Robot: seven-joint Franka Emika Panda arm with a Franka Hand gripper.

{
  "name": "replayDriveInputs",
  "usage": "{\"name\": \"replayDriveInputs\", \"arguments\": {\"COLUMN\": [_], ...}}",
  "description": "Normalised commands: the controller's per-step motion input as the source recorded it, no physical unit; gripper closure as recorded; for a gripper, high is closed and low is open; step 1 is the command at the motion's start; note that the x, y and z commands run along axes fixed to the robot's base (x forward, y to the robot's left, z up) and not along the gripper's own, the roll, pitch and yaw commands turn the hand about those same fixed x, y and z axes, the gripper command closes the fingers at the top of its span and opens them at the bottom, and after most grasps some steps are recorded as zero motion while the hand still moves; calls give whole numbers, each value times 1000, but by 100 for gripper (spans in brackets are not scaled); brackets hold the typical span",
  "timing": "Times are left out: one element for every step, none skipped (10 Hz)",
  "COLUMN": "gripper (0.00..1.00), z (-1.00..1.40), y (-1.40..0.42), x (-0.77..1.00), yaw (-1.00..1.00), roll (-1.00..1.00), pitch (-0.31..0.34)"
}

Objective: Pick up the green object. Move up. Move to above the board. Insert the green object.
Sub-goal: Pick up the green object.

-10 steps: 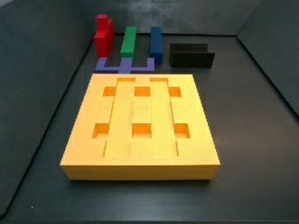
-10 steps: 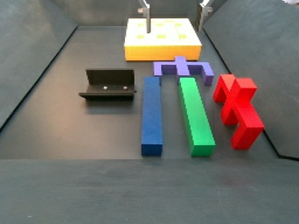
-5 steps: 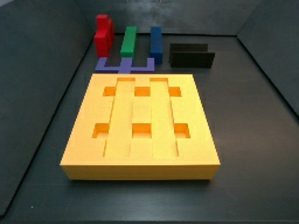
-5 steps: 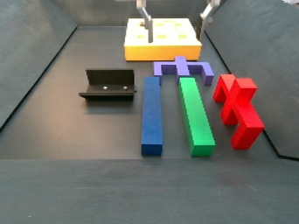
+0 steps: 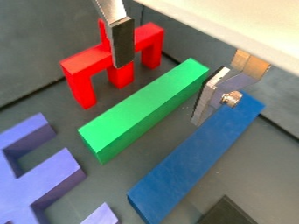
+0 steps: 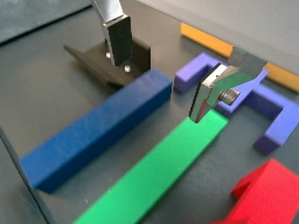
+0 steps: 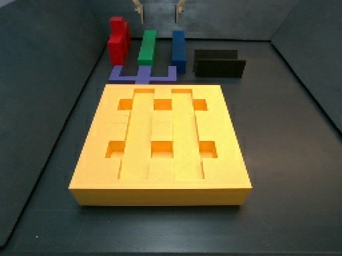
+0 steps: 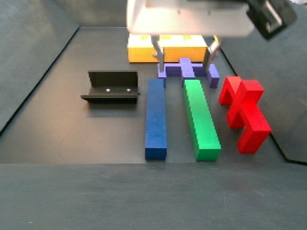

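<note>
The board (image 7: 160, 140) lies flat, nearest the camera in a side view. Beyond it the green bar (image 8: 202, 117) lies flat between the blue bar (image 8: 156, 117) and red block (image 8: 245, 110), one end pointing toward the board. The gripper (image 8: 186, 49) hangs above, wide open, empty.

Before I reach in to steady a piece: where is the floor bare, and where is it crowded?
Bare floor lies in front of the fixture, left of the blue block. Crowded: blue block, green object and red block lie side by side, with the gripper open above them.
</note>
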Motion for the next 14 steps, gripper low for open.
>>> {"name": "replayDriveInputs", "arguments": {"gripper": [0,0,0,0,0,0,0,0,0,0,0,0,0,0], "z": [-543,-294,-200,-197,-111,-74,-163,-174,-183,-271,-240,-177,-246,-251], "y": [166,123,120,157,203,249,143,51,0,17,0,0,57,174], "x": [-131,-34,0,-23,-114,-54,0,0,0,0,-114,-63,-117,-166], "yaw": [0,0,-29,-77,-100,-9,0,0,0,0,0,0,0,0], "roll": [-137,-120,-67,-49,-59,-90,-36,-7,0,0,96,19,0,0], "pitch": [-124,-36,0,0,0,0,0,0,0,-20,-114,-103,-124,-99]}}
